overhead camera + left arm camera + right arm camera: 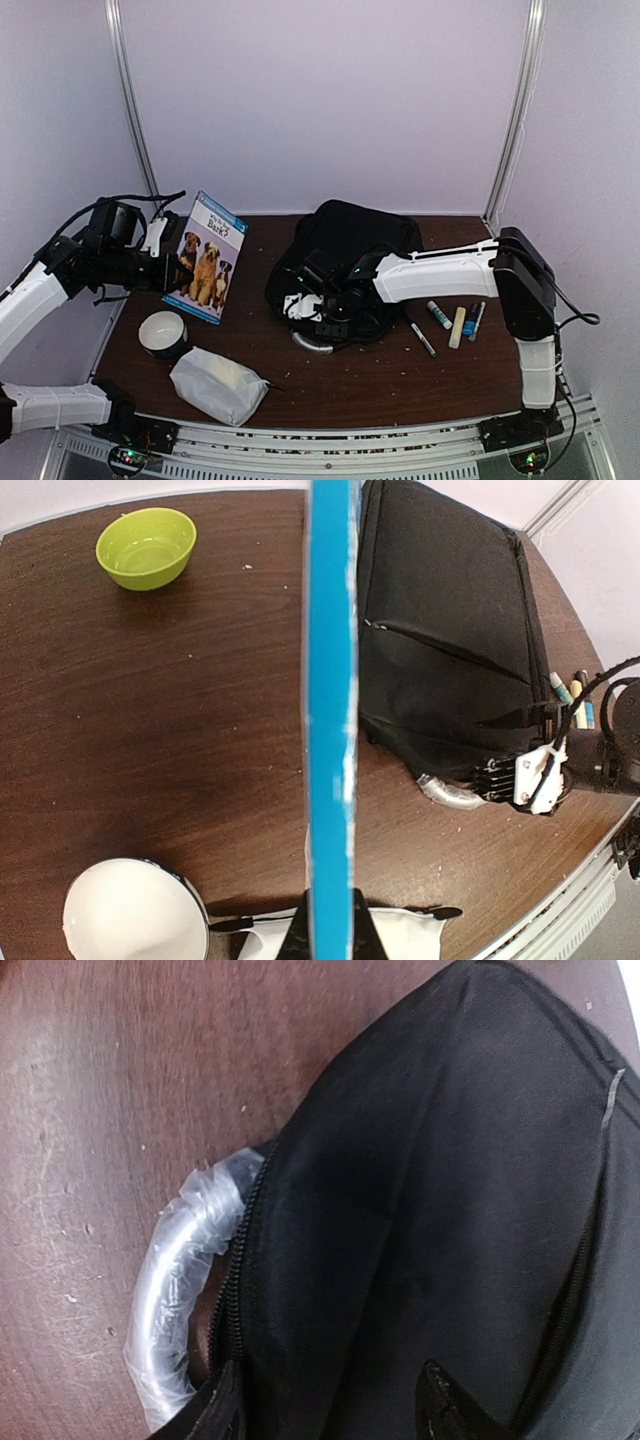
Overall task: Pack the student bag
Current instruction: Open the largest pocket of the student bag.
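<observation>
- Centre of the overhead view: the large black fabric student bag (pixel 350 245) lies flat on the dark wooden table (pixel 400 385). Its grey plastic-wrapped curved handle (pixel 170 1300) pokes out at the lower edge.
- The right gripper (pixel 330 1410) sits over that handle end, fingers spread with black cloth showing between them. I see nothing pinched.
- At centre left, the left gripper (pixel 170 268) is pressed together on a thin paperback book (pixel 207 262) with dogs on its cover. In its own wrist view the book is only a blue strip down the middle.
- My read is that the step is getting the bag open so the paperback book can go in.
- To do it well, the right fingers want the flap edge right beside the zipper line (pixel 240 1250), not the handle or slack cloth.
- They should then lift the mouth wide and hold it while the book comes in edge-first, lined up with the opening.
- Waiting around it are a white bowl with a dark outside (pixel 162 333) and a soft grey pouch (pixel 218 385) at lower left, and assorted pens and markers (pixel 455 320) at right. A lime-green bowl (pixel 146 547) shows only in the left wrist view.
- Hard to make out: the zipper pull in sight is the pocket's, so I cannot tell whether the bag is zipped.
- The right fingertips show just above the bottom edge, but contact with the fabric is unclear.
- I cannot tell whether the book's lower edge touches the table.
</observation>
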You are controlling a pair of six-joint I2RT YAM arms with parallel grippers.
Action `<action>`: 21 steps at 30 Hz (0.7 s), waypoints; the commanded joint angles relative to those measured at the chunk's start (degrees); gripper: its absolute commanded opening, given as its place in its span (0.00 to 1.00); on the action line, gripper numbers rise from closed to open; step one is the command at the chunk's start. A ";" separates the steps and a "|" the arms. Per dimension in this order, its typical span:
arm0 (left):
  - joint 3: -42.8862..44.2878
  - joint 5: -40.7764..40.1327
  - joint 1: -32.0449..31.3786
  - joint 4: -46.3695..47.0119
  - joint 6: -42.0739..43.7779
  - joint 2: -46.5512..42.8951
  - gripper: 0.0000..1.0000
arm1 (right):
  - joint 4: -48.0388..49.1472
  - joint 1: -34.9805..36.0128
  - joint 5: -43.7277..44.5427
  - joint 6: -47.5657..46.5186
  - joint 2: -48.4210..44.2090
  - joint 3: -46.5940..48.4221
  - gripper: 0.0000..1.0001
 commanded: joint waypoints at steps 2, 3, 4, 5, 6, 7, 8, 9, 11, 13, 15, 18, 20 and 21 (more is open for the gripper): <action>0.07 -0.56 0.46 4.73 0.23 0.21 0.00 | -3.16 0.34 2.43 0.08 3.04 2.91 0.56; 0.06 -0.61 0.47 4.69 0.22 0.23 0.00 | -3.75 0.33 2.85 0.44 3.46 3.45 0.53; -0.03 -0.66 0.53 4.82 0.23 0.15 0.00 | -4.01 0.28 3.40 0.90 3.46 3.77 0.47; -0.12 -0.74 0.55 4.84 0.23 0.12 0.00 | -3.94 0.27 3.87 1.29 3.24 3.99 0.41; -0.18 -0.62 0.56 5.00 0.23 0.12 0.00 | -3.96 0.25 4.23 1.67 2.67 4.14 0.34; -0.27 -0.54 0.54 4.99 0.34 0.13 0.00 | -3.96 0.24 4.59 1.89 1.84 4.30 0.28; -0.33 -0.32 0.54 5.02 0.57 0.26 0.00 | -3.88 0.12 5.12 2.02 0.82 4.38 0.21; -0.43 0.11 0.54 5.06 0.96 0.48 0.00 | -3.60 0.10 5.76 2.14 -0.29 4.39 0.16; -0.59 1.82 0.54 5.32 1.83 1.05 0.00 | -3.55 -0.29 6.15 2.33 -2.78 4.90 0.09; -0.74 3.86 0.50 5.67 2.60 1.63 0.00 | -3.77 -0.77 5.36 2.73 -5.60 5.29 0.08; -0.74 5.92 0.54 5.86 3.31 1.99 0.00 | -4.16 -1.23 4.73 3.33 -7.87 5.78 0.05; -1.62 10.75 0.54 6.10 4.04 1.43 0.00 | -5.38 -2.57 2.77 3.88 -10.70 7.33 0.03; -3.15 17.08 0.46 6.21 5.13 0.38 0.00 | -6.30 -3.95 0.05 4.29 -12.14 8.69 0.01; -3.46 19.53 0.46 4.66 5.78 -0.14 0.00 | -6.85 -4.91 -1.32 4.48 -12.72 9.81 0.00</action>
